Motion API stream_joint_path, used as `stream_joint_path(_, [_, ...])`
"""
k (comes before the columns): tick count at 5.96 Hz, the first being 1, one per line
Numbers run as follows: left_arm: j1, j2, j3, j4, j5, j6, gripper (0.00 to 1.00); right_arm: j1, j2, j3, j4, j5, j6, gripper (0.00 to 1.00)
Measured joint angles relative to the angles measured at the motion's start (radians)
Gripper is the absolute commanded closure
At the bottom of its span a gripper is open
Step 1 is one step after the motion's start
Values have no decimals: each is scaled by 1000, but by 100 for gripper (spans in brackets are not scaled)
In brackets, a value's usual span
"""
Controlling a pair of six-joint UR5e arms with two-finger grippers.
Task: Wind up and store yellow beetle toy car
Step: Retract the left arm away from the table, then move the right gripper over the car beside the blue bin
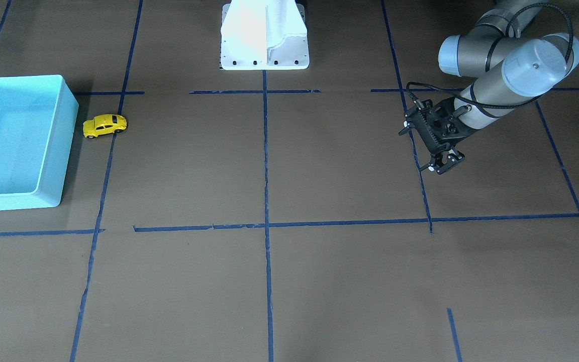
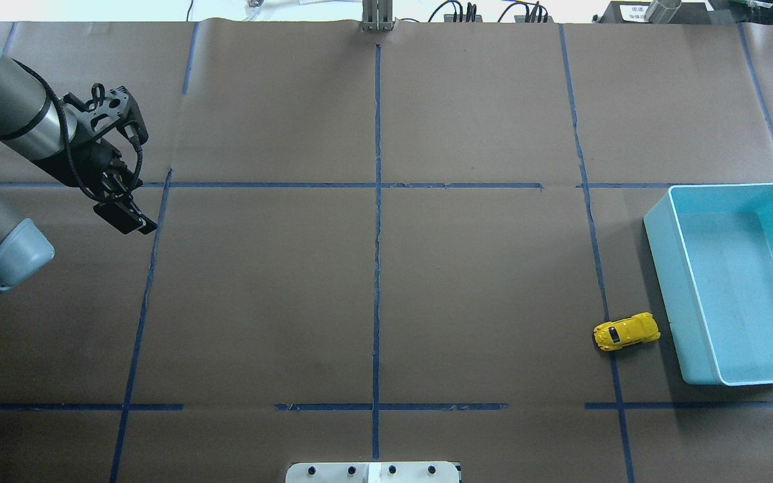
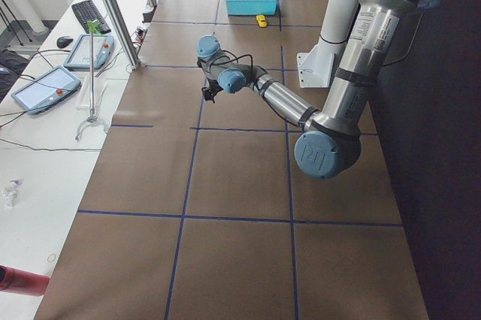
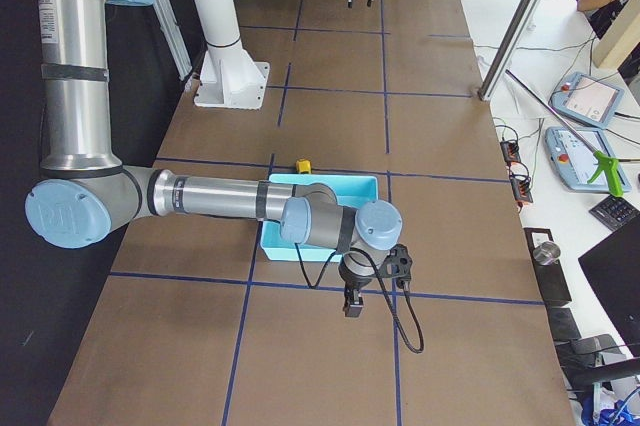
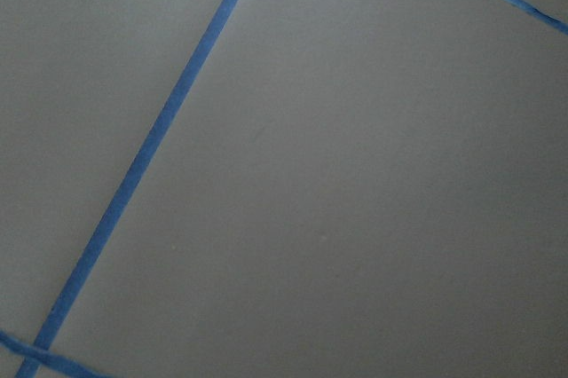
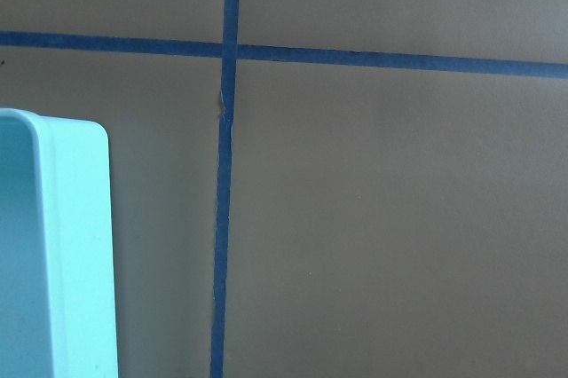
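My left gripper [image 1: 444, 163] is spread and empty; right gripper [image 4: 352, 306], the same. The yellow beetle toy car [image 1: 104, 125] sits just beside the turquoise bin [image 1: 63, 146]; I might clip its wall and send the car rolling.

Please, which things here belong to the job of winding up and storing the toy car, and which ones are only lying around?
For the job:
yellow beetle toy car
turquoise bin beside it, probably the storage place
left claw
right claw

Only lying about:
blue tape lines
white robot base
tablets
keyboard
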Motion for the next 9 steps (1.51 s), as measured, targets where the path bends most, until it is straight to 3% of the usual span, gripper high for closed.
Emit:
stream_joint_path(2, [-92, 2, -9, 156, 1, -5, 0, 0, 2, 2, 0, 4, 3, 0])
stream_joint_path(4, [-219, 46, 4, 190, 5, -10, 0, 0, 6, 6, 0, 6, 2, 0])
stream_joint_path(5, [-281, 78, 6, 193, 40, -10, 0, 0, 11, 13, 0, 12, 3, 0])
stream_joint_path(7, [-331, 124, 7, 194, 207, -12, 0, -27, 17, 94, 1, 56, -2, 0])
stream_joint_path(9, [-379, 174, 8, 195, 248, -66, 0, -120, 27, 205, 1, 62, -4, 0])
